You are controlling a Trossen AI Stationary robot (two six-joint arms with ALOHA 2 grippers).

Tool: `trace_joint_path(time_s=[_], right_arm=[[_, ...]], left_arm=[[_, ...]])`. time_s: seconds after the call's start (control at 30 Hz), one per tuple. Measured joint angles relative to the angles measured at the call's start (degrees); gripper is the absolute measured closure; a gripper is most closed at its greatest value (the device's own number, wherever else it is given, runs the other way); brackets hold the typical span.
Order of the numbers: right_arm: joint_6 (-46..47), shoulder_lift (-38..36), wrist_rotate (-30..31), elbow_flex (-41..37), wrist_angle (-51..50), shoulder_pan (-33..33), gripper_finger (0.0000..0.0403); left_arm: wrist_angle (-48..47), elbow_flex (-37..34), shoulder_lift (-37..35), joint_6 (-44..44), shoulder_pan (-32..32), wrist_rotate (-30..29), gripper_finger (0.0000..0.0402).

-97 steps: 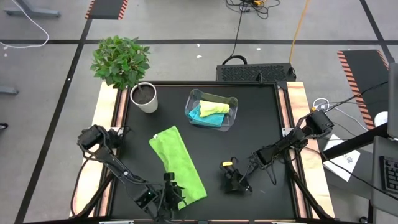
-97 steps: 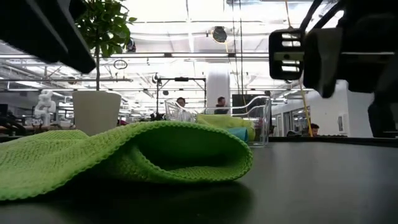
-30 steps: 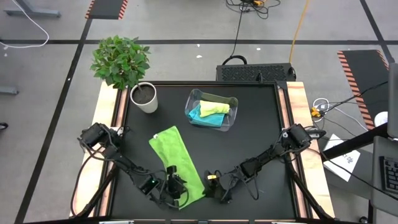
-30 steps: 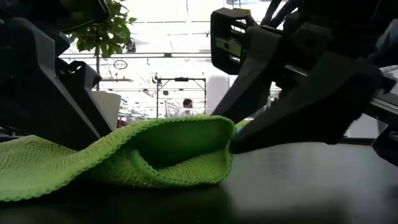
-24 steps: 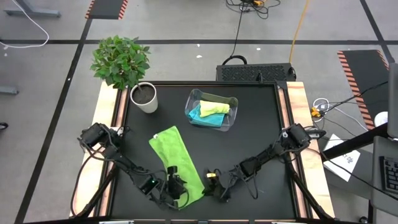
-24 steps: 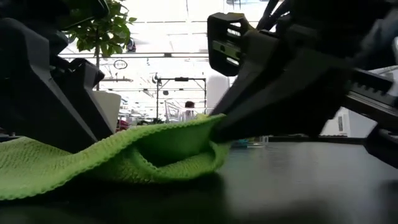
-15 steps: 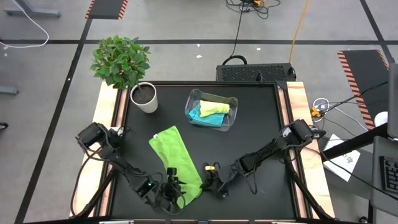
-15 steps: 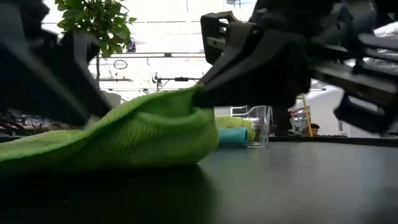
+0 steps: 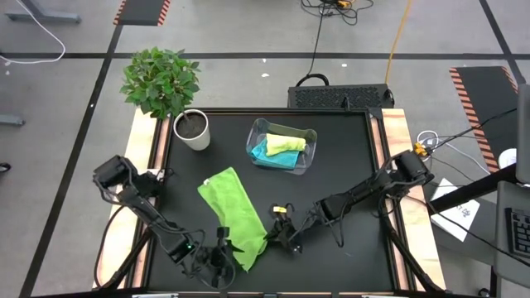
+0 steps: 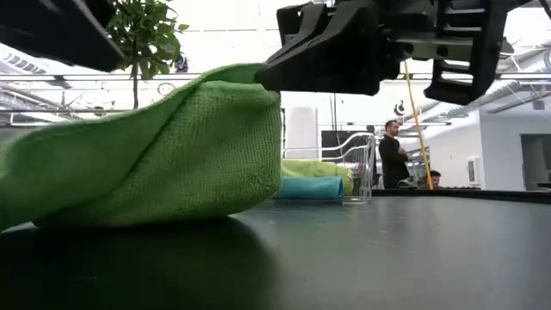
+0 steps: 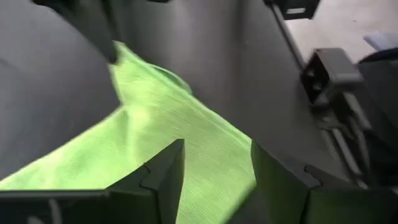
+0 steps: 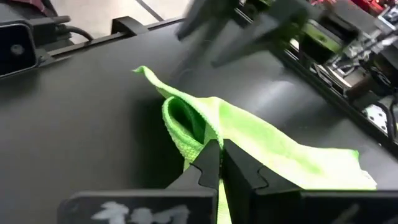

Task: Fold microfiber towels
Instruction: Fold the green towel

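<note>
Green towel (image 9: 235, 214) hangs pinched in right hand (image 9: 275, 235), near edge lifted.

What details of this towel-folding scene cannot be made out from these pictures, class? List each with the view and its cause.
- Left gripper: in the high view, the bright green towel and the arm hide whether the fingers hold it; the left wrist view is blurred.
- Pale yellow-green towel and turquoise towel: bunched in the clear bin, so their folds cannot be judged.
- Right gripper: the low view cuts off its upper part.
</note>
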Motion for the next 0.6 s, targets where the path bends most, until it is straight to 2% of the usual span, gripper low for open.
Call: trace_joint_path(time_s=[0.17, 0.4, 0.6], right_arm=[[0.95, -1.03, 0.03, 0.00, -1.12, -1.01, 0.0403], [3.85, -4.45, 0.03, 0.00, 0.60, -2.56, 0.0403], [6.02, -9.13, -0.02, 0.00, 0.34, -3.54, 0.0403]], left_arm=[[-0.11, 0.00, 0.00, -0.46, -2.82, -4.09, 0.0164], [-0.27, 0.00, 0.75, -5.94, -3.94, -11.14, 0.0091], [1.27, -0.02, 6.78, -8.17, -2.99, -12.84, 0.0090]])
